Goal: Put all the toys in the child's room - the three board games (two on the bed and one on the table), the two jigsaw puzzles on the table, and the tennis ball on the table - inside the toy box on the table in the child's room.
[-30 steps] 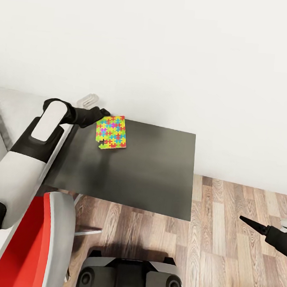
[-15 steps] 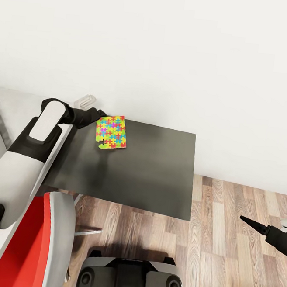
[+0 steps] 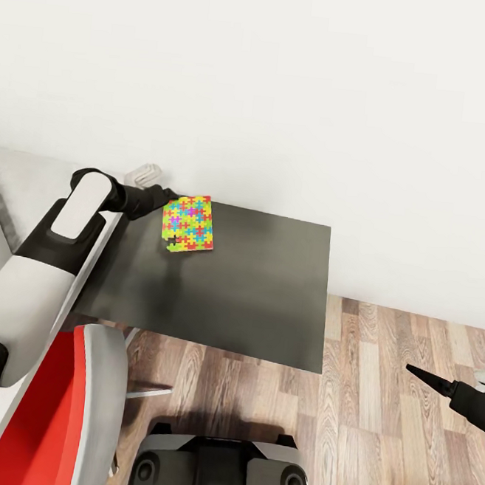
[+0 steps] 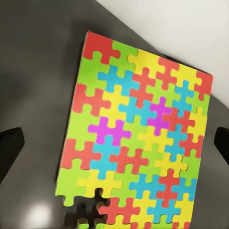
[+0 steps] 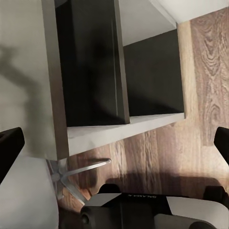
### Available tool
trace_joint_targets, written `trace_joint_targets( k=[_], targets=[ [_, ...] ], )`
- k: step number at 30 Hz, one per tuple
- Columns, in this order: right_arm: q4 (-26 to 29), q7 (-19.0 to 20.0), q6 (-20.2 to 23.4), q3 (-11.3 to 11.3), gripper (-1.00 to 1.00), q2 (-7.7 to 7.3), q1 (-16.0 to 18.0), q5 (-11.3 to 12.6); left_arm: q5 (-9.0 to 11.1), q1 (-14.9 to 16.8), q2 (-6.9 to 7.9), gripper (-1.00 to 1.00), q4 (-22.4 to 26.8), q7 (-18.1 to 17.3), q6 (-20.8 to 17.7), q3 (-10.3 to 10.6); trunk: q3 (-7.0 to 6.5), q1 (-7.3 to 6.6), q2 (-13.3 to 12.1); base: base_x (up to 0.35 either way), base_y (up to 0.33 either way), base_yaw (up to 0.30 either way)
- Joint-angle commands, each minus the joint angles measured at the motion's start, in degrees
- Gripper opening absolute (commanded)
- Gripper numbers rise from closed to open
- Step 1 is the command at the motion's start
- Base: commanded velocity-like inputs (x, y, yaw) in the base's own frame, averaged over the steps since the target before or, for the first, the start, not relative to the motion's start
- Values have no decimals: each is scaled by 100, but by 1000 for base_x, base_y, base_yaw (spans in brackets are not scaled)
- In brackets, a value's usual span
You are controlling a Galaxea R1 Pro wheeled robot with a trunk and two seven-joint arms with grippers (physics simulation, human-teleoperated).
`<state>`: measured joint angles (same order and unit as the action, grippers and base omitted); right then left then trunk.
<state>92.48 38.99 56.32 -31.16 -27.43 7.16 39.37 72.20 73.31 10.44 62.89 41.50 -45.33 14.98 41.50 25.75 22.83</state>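
Change: since a second earlier, the left gripper [image 3: 167,194] had drawn back slightly from the puzzle's far left corner toward the pale table; the puzzle, the desk and the right arm lay as they had.
Chair: a red and grey chair [image 3: 71,404] stood at the near left, under the left arm.
Pale table: a strip of its grey-white top [image 3: 26,177] showed at the far left against the wall.
Left arm: white and black, it reached forward over the left edge of the dark desk [image 3: 231,286].
Left gripper: its fingers were spread wide; in the left wrist view the dark fingertips [image 4: 10,152] sat at either edge, with the puzzle between them and apart from both.
Jigsaw puzzle: the flat, many-coloured puzzle [image 3: 188,224] lay on the dark desk at its far left corner, close to the wall; the left wrist view showed a gap of missing pieces at one edge of it [image 4: 138,138].
Floor: wood planks [image 3: 375,404] ran to the right of the desk.
Right gripper: it hung low over the floor at the far right [image 3: 426,377], well apart from the desk; its fingers were spread, a dark fingertip [image 5: 10,148] at each edge of the right wrist view.
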Motion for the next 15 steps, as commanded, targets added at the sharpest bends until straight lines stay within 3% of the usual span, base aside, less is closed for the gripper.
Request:
trace_joint_targets(
  k=[1,6,15],
  targets=[
    [1,30,28,-6,100,-2,4,-17,57,6,3,100,-22,61,6,17,7,3,9,5,0,0],
    [3,30,28,-7,100,-5,4,-17,52,7,-8,100,-100,69,8,29,7,3,9,55,0,0],
    [4,30,28,-11,100,-7,4,-17,30,-22,-28,100,-176,77,23,54,7,3,9,168,0,0]
  ],
)
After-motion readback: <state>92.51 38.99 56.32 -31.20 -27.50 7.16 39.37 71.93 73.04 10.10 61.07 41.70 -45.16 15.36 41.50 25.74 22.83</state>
